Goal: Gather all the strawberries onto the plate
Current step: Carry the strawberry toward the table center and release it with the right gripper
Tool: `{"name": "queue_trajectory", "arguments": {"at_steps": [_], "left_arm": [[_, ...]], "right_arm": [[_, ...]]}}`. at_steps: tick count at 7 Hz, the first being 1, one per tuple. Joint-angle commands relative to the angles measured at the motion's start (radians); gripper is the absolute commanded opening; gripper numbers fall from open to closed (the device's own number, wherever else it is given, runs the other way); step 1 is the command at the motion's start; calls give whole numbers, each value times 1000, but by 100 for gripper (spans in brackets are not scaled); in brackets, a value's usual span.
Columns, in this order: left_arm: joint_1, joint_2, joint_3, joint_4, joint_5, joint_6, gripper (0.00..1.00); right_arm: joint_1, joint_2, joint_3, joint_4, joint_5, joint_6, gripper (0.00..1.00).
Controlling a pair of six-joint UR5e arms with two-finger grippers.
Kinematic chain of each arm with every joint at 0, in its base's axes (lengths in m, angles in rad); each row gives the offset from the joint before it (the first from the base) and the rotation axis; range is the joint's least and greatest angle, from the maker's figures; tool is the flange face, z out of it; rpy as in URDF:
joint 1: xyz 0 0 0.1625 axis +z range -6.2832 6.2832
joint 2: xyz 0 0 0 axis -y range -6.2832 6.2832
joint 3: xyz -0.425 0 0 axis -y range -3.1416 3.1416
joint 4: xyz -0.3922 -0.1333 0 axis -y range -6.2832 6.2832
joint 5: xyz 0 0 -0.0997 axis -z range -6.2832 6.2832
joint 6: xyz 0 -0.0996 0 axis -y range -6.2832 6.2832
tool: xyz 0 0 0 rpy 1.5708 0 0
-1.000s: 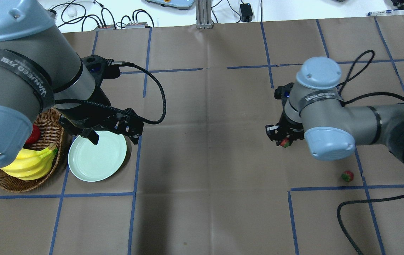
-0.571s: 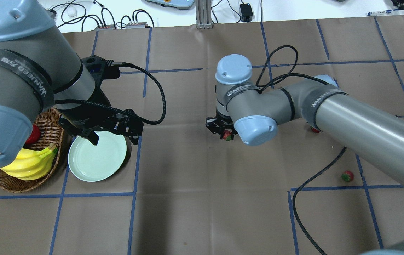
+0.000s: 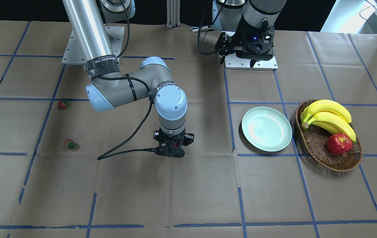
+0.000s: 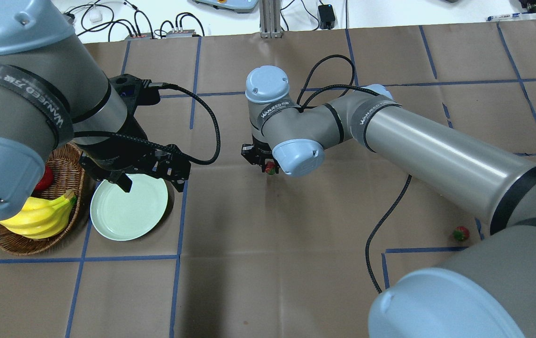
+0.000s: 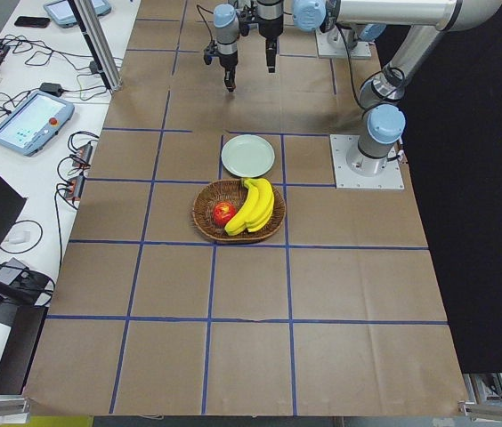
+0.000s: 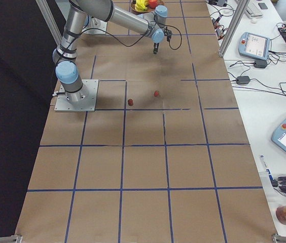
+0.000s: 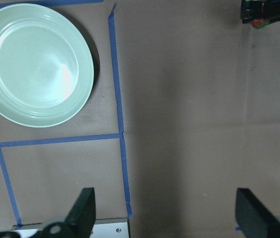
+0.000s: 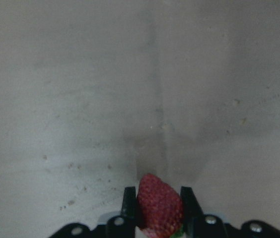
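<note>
One strawberry (image 4: 271, 168) has travelled nearer the plate (image 4: 129, 211).

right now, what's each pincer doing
Left pincer: open, holding nothing.
Right pincer: shut on a strawberry.

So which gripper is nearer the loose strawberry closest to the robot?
Right. The right gripper, shut on the held strawberry, is mid-table between the loose strawberry and the plate; the left gripper hangs open farther off, up by the plate.
</note>
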Motion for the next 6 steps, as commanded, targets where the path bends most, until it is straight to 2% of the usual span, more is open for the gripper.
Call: {"name": "queue_trajectory", "arguments": {"at_steps": [1, 3, 4, 6], "left_arm": [[0, 1, 0, 1, -2, 0, 100], [0, 0, 0, 1, -5, -1, 100], [0, 1, 0, 1, -5, -1, 100], [0, 0, 0, 1, -5, -1, 100]], "right_arm": [[-8, 5, -3, 5, -1, -6, 100], [-17, -18, -9, 11, -3, -6, 100], [-63, -76, 2, 47, -3, -48, 100], [-193, -228, 16, 233, -15, -220, 100]]}}
